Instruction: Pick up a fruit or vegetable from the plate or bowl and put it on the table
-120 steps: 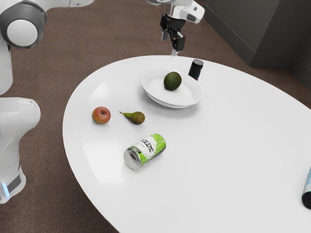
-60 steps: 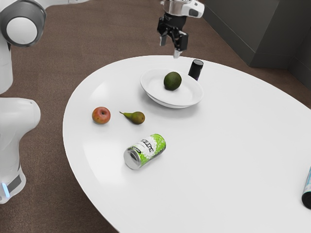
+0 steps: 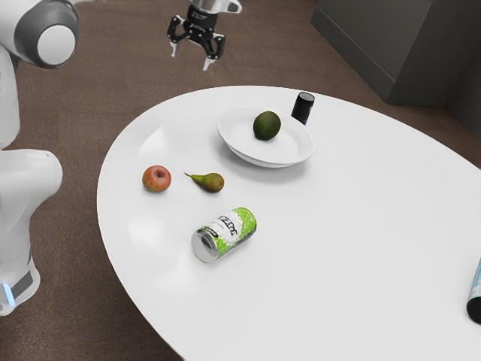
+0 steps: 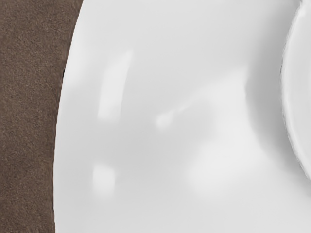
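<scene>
High up near the exterior view's top, my gripper (image 3: pixel 190 60) hangs with its two fingers spread wide and nothing between them. It is above and apart from the white bowl (image 3: pixel 263 155), which holds a dark green avocado (image 3: pixel 267 125). On the white table (image 3: pixel 331 248), a red apple (image 3: pixel 156 179) and a green-brown pear (image 3: pixel 213 182) lie near each other, outside the bowl. The wrist view looks down on the table top (image 4: pixel 160 155), with part of the bowl (image 4: pixel 297 97) at one side.
A green and white can (image 3: pixel 225 235) lies on its side in front of the pear. A small black can (image 3: pixel 303 107) stands behind the bowl. Part of a blue and black object (image 3: pixel 475 304) shows at the exterior view's right edge. Brown floor (image 4: pixel 26 121) borders the table's curved edge.
My gripper has moved toward the exterior view's left and slightly up, away from above the bowl's far side. It has turned, showing its fingers wide apart. The fruit and bowl stay where they were.
</scene>
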`<state>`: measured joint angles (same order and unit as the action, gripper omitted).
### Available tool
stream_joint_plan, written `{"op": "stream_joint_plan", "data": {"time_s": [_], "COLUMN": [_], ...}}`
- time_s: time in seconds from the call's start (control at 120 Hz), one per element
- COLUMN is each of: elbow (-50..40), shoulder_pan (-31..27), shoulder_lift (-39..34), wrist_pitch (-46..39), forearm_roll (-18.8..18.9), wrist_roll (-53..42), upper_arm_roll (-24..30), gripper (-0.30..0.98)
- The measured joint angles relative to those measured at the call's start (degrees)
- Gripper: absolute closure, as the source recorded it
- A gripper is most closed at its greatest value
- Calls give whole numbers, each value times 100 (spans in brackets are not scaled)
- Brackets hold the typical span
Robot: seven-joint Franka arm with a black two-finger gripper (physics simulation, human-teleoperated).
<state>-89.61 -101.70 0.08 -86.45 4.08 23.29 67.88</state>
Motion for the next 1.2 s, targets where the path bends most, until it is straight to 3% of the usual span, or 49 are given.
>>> {"op": "stream_joint_plan", "data": {"time_s": [0.033, 0.167, 0.325, 0.383, 0.433, 0.483, 0.558, 0.608, 0.683, 0.758, 0.883, 0.933, 0.983, 1.042, 1.075, 1.142, 1.2], "elbow": [24, 139, 522, 577, 590, 574, 517, 498, 489, 493, 544, 562, 569, 567, 557, 530, 475], "shoulder_pan": [-381, -3572, -6373, -6550, -5821, -4284, -380, 1283, 2836, 4443, 5475, 6177, 7314, 9143, 10202, 12082, 12795], "shoulder_lift": [-17, -41, -182, -218, -218, -218, -143, -88, 83, 138, 310, 381, 456, 588, 669, 873, 992], "wrist_pitch": [15, 43, -64, -115, -150, -177, -207, -222, -239, -250, -283, -333, -391, -443, -472, -595, -717], "forearm_roll": [-6, -32, 38, 27, 40, 50, 73, 97, 211, 317, 405, 415, 384, 205, 72, -187, -427], "wrist_roll": [35, 158, 273, 308, 335, 359, 388, 404, 426, 442, 439, 423, 402, 376, 357, 304, 231], "upper_arm_roll": [248, 2965, 5358, 5816, 5643, 4797, 1925, 813, 53, -1098, -2704, -4309, -6423, -9012, -10184, -11943, -12696], "gripper": [0, 0, 0, 0, 0, 0, 0, 0, 0, 0, 0, 0, 0, 0, 0, 0, 0]}}
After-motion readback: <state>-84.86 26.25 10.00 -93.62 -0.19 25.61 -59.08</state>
